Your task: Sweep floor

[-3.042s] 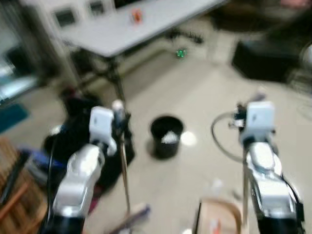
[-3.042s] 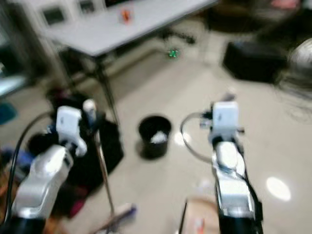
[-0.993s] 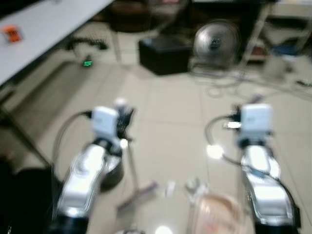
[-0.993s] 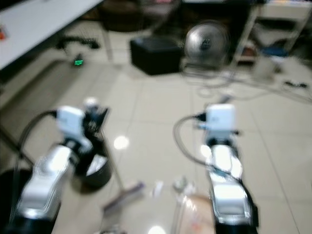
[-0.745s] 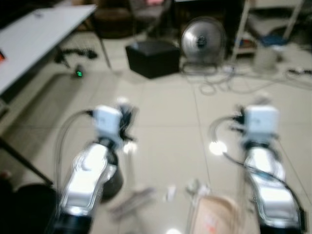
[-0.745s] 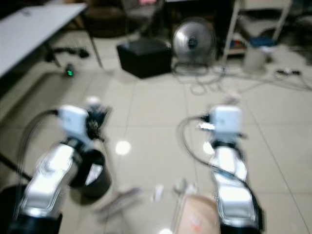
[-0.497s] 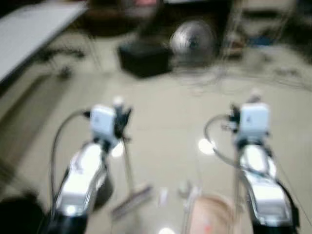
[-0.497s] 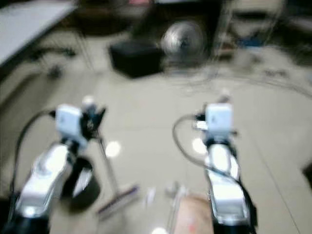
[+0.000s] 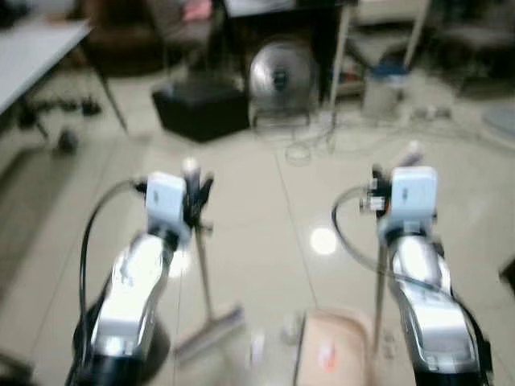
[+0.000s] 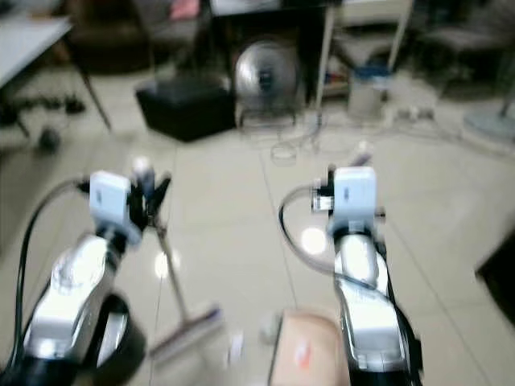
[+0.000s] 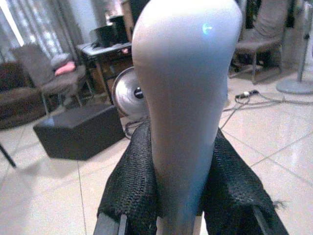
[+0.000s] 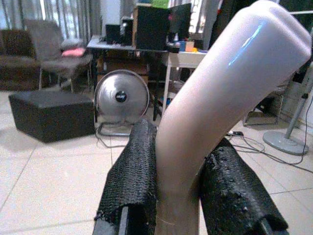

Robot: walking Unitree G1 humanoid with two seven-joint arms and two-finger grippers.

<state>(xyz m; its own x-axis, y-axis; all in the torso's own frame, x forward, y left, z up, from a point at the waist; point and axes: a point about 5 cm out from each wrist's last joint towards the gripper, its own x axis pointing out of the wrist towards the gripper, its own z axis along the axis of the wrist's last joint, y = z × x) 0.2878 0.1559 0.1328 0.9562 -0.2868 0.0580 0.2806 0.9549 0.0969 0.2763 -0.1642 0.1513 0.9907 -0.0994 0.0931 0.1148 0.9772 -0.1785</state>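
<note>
Left tool [image 11: 178, 196]: clamped on the broom handle [image 11: 188, 98]; both black fingers [image 11: 129, 191] press against the pale shaft.
Broom [image 9: 205, 285]: shaft runs from the left tool, left of centre in the left eye view, down to the broom head [image 9: 211, 334] on the floor [image 9: 257, 217] at lower centre.
Right tool [image 12: 178, 196]: clamped on the dustpan handle [image 12: 220, 93], a pale tube that bends above the fingers.
Dustpan [image 9: 334, 354]: tan pan at lower centre-right of the left eye view, resting on the floor just beside the broom head.
Debris [image 9: 288, 328]: small pale scraps between broom head and dustpan; blurred.
Fan [image 9: 278, 80]: stands at upper centre, beside a black box [image 9: 201, 111].
Tabletop [image 9: 32, 48]: pale corner at upper left.
</note>
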